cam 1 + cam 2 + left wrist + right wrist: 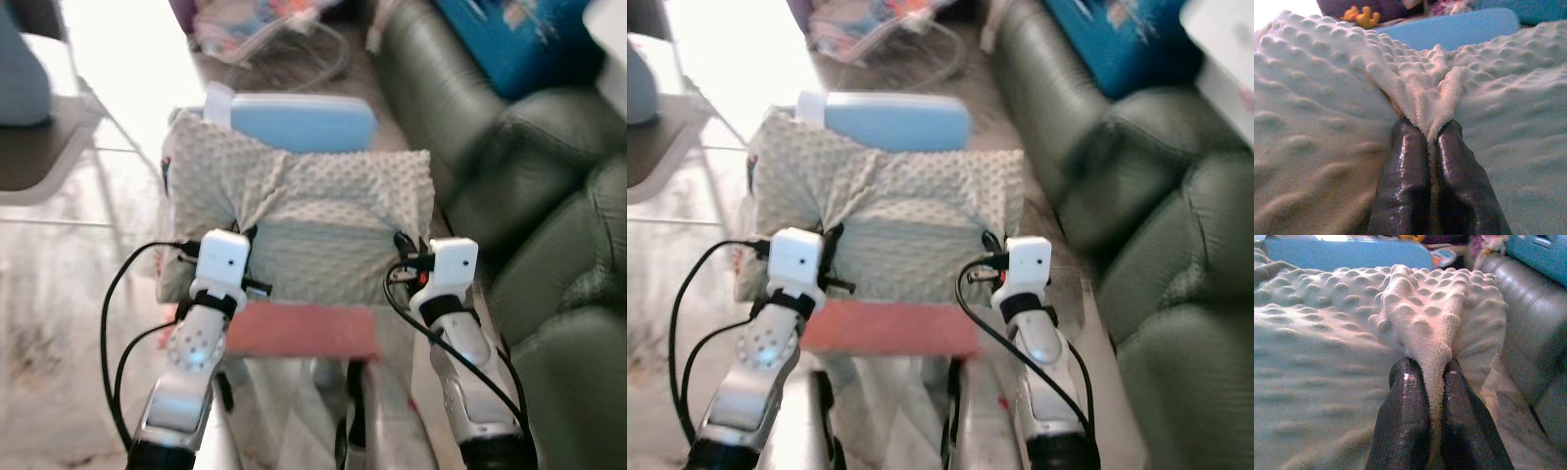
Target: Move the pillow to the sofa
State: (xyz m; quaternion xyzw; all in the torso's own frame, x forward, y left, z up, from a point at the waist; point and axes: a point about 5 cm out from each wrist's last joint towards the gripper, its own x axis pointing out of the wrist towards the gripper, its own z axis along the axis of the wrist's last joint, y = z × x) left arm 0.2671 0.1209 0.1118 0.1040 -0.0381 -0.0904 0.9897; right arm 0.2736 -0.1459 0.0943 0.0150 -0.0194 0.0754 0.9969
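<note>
Beside sofa [529,196]: 1 pillow [304,211], pinched by L gripper [1431,139] & R gripper [1431,367].

No text, label, brand, number or sign could be read in any of the pictures. The blue box [519,39] on the sofa [509,196] carried some coloured printing, but it was too blurred to read.
</note>
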